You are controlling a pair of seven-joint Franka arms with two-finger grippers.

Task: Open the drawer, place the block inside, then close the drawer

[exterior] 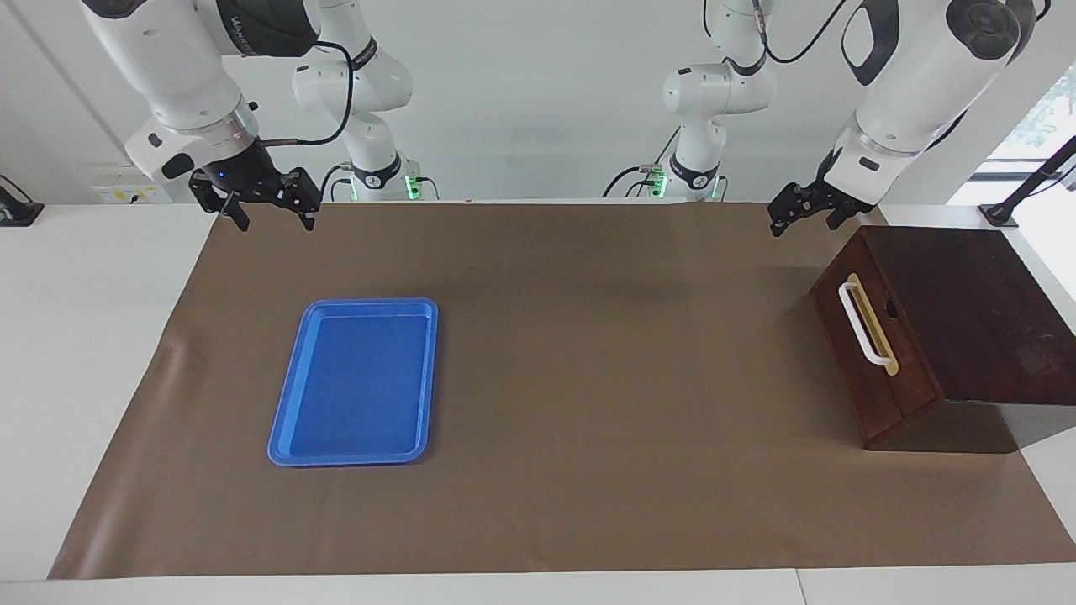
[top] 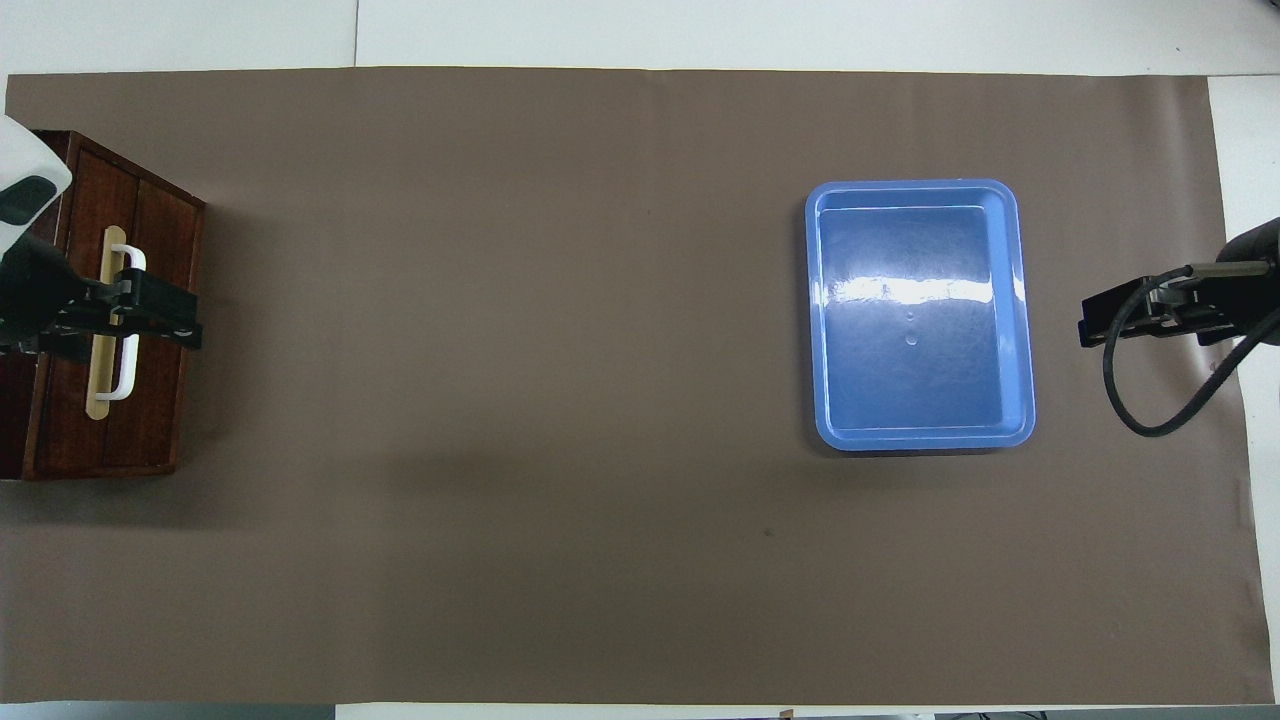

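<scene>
Drawer (exterior: pixel 870 353) sat shut in its dark wooden box (exterior: pixel 967 319) at the left arm's end of the counter (exterior: pixel 588 504); no block showed. The risk, as I judged it: the left gripper (exterior: pixel 805 212), jaws open and raised beside the box, could miss the white handle (exterior: pixel 863 323). Drawer front faced the blue tray (exterior: pixel 357 378); the handle ran away from the robots. The right gripper (exterior: pixel 256 200) waited with jaws open, well apart from the box.

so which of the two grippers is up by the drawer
The left gripper, raised above the mat beside the closed drawer. The right gripper waits at the right arm's end, near the blue tray.
</scene>
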